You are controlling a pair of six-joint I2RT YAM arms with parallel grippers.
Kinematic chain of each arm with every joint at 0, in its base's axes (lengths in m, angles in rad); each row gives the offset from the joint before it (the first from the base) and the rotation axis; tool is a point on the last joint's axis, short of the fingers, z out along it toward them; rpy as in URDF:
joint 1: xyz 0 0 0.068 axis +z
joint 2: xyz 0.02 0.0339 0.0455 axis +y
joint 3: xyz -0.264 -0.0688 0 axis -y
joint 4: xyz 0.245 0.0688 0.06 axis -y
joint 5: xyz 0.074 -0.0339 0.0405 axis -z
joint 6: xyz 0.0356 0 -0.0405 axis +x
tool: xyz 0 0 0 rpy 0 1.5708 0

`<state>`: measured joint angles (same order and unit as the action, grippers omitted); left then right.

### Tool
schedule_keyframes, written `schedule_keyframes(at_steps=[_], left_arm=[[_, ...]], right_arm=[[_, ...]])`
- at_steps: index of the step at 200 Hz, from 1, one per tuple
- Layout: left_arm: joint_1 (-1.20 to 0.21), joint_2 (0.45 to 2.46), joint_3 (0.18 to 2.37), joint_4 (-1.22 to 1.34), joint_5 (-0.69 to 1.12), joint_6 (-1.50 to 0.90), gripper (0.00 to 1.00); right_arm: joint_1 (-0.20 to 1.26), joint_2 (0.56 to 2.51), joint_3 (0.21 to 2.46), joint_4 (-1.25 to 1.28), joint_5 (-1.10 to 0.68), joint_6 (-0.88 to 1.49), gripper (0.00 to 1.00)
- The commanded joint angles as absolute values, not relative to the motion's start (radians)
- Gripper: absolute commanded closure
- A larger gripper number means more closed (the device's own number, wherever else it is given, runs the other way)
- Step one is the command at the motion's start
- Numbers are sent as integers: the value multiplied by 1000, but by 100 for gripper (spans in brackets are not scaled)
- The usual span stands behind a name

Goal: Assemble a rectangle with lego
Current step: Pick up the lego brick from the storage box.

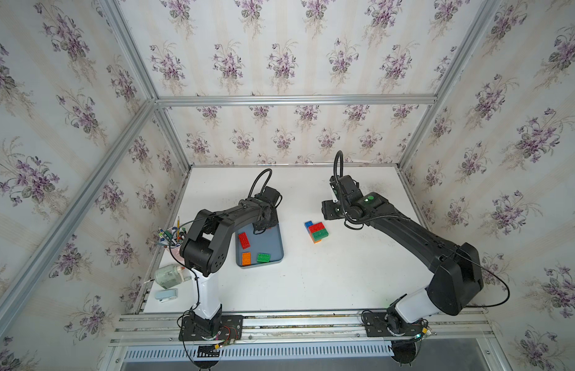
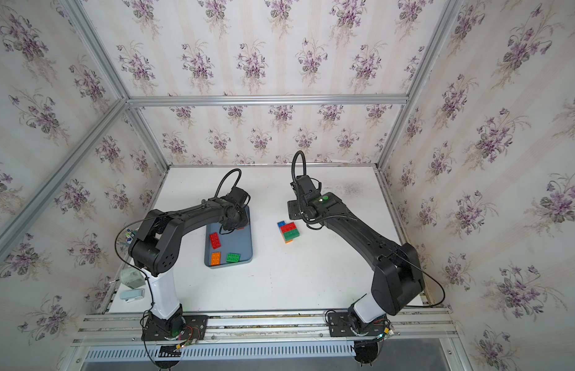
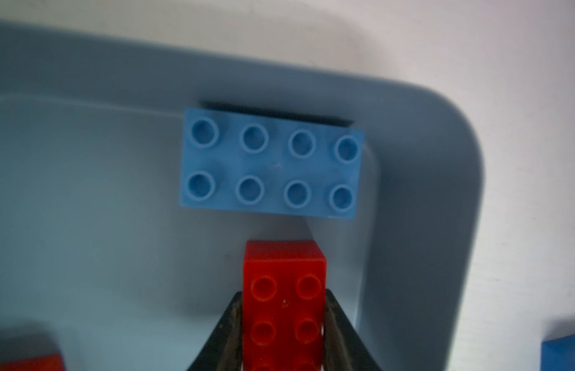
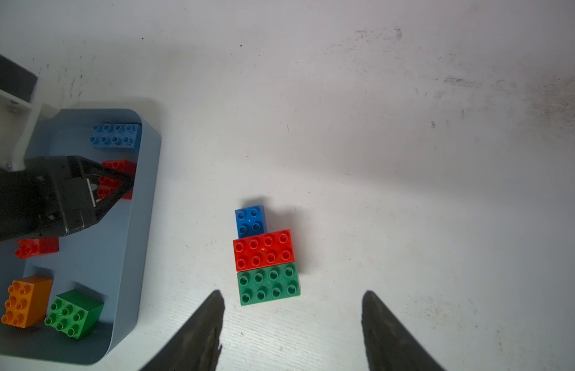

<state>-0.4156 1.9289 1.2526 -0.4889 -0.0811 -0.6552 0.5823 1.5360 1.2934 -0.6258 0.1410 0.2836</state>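
Observation:
My left gripper (image 3: 283,294) is shut on an oblong red lego brick (image 3: 284,308) low inside the blue-grey tray (image 1: 274,247); in the right wrist view its fingers (image 4: 119,180) straddle that brick. Just beyond it a light blue oblong brick (image 3: 271,165) lies by the tray's corner. Another red brick (image 1: 244,240), an orange one (image 1: 246,258) and a green one (image 1: 263,257) also lie in the tray. On the table a blue square (image 4: 250,221), a red oblong (image 4: 263,249) and a green oblong (image 4: 268,284) sit joined, with orange (image 1: 316,240) at the near end. My right gripper (image 4: 293,292) hangs open above that group.
A pen cup (image 1: 172,237), a glass jar (image 1: 168,275) and a small pale blue device (image 1: 166,295) stand at the table's left edge, behind the left arm. Papered walls with metal rails close in the table on three sides.

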Motion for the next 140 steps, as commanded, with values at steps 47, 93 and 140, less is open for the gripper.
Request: schedule_keyframes(at_steps=[47,93,140], left_arm=[[-423,1833,1259,-551,-145,-581,71],[-445,1713,1342,-666,-51,-357,71],[-459,1572,1360,-700,201,-103,71]], right_arm=[[581,1551,1302,-594,106,266,32],[581,1300,1015,-149,-130,88,24],[581,1137,812,12,-245,-102,17]])
